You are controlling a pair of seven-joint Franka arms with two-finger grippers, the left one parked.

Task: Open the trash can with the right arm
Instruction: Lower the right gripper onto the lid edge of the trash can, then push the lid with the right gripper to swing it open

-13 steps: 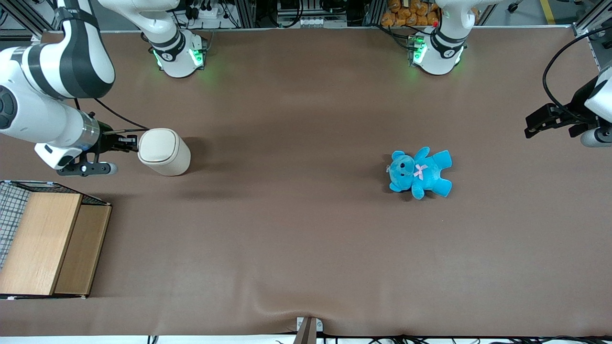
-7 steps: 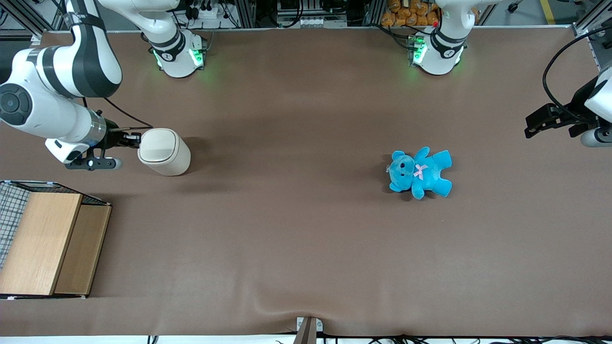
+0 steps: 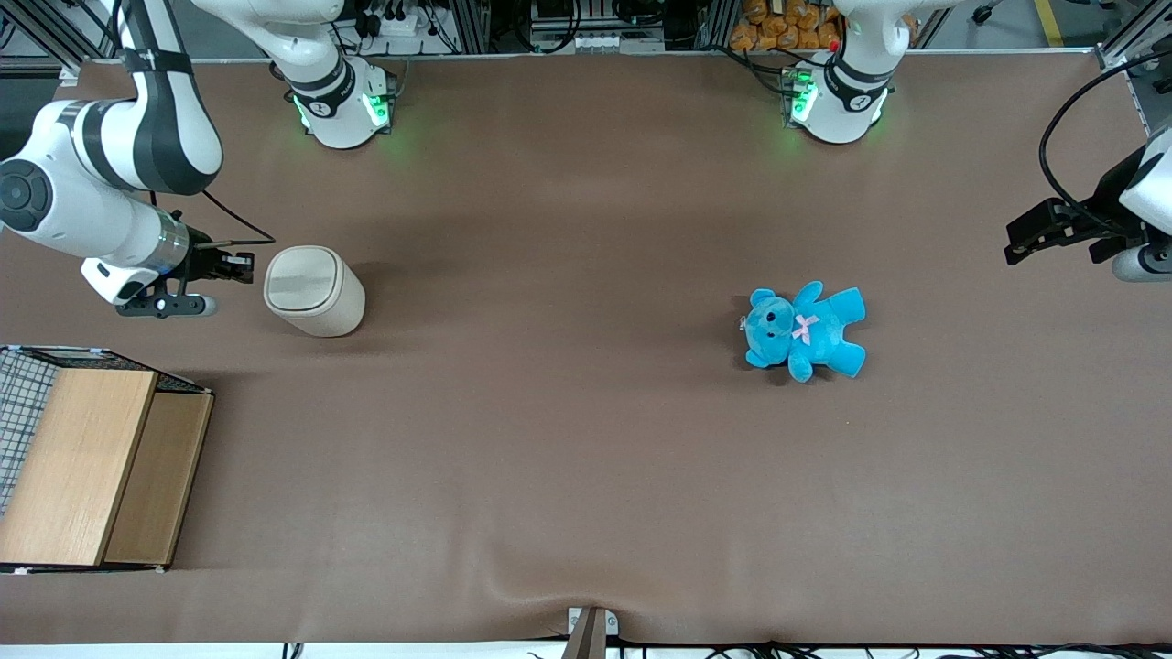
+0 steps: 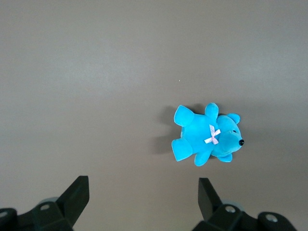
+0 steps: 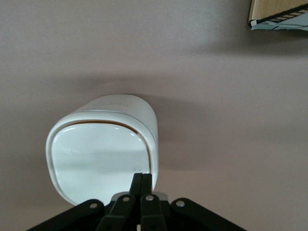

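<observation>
the right arm has drawn back over the last second: its gripper was right up against the trash can at the lid edge, and now it sits just beside the can with a sliver of worktop showing between them in the front view. the can itself has not shifted. in the right wrist view the gripper has its two fingers pressed together, holding nothing, tips hovering at the rim of the flat lid.

the lid looks flat and seated, with only a thin dark seam around it, so i judge the can is not yet open; the retreat reads as either a push-latch press just released or a re-approach, and i cannot tell which.

there is faint raised lettering on the can's wall, too soft to read. no other labels are legible.

toward the parked arm's end from the can lies a blue teddy bear, well apart. nearer the front camera than the can sits a wooden-topped mesh box.
</observation>
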